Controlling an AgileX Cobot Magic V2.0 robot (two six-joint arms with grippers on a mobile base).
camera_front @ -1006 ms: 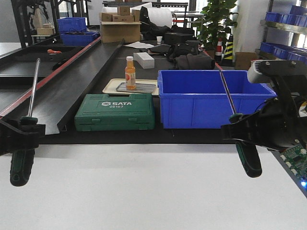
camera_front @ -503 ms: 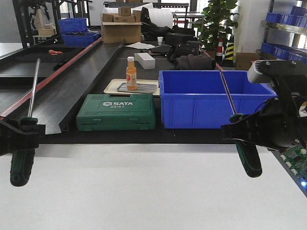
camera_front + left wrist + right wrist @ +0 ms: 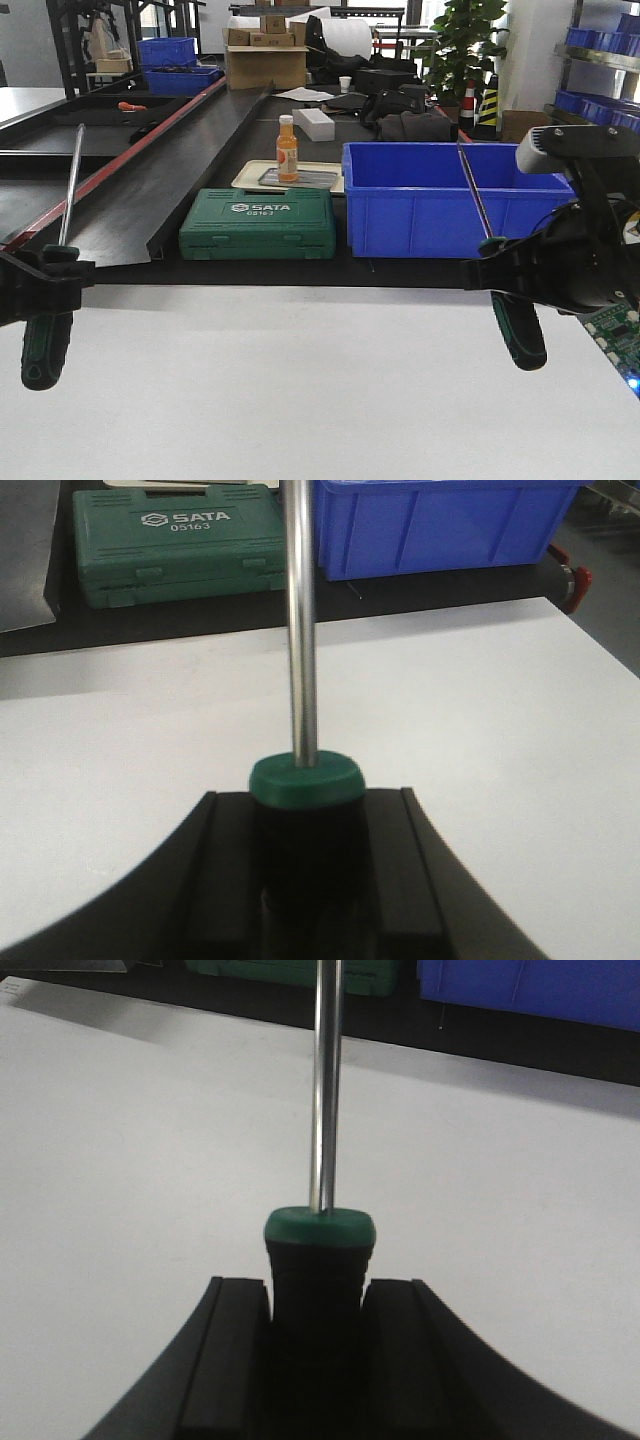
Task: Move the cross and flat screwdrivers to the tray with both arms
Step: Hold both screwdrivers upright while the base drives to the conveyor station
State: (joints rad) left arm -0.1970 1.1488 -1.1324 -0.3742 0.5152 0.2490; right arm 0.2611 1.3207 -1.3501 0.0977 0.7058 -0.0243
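Observation:
My left gripper (image 3: pixel 45 275) is shut on the green-and-black handle of a long screwdriver (image 3: pixel 46 345), held upright above the left side of the white table; its steel shaft leans up to the right. In the left wrist view the gripper (image 3: pixel 305 840) clamps the handle below the green collar of the screwdriver (image 3: pixel 305 780). My right gripper (image 3: pixel 508 275) is shut on a second screwdriver (image 3: pixel 518 330) over the table's right side, and the right wrist view shows that gripper (image 3: pixel 318 1320) around its handle (image 3: pixel 320 1235). I cannot tell the tip types. The cream tray (image 3: pixel 247 180) lies beyond the green case.
A green SATA tool case (image 3: pixel 258 222) and a blue bin (image 3: pixel 450 215) stand on the black bench behind the white table (image 3: pixel 300 400). An orange bottle (image 3: pixel 287 150) and a grey plate sit on the tray. Boxes, bags and shelves fill the background.
The bench, green case, tray and blue bin have shifted right and slightly up in the front view and look a bit smaller. Both grippers hold their screwdrivers in the same place.

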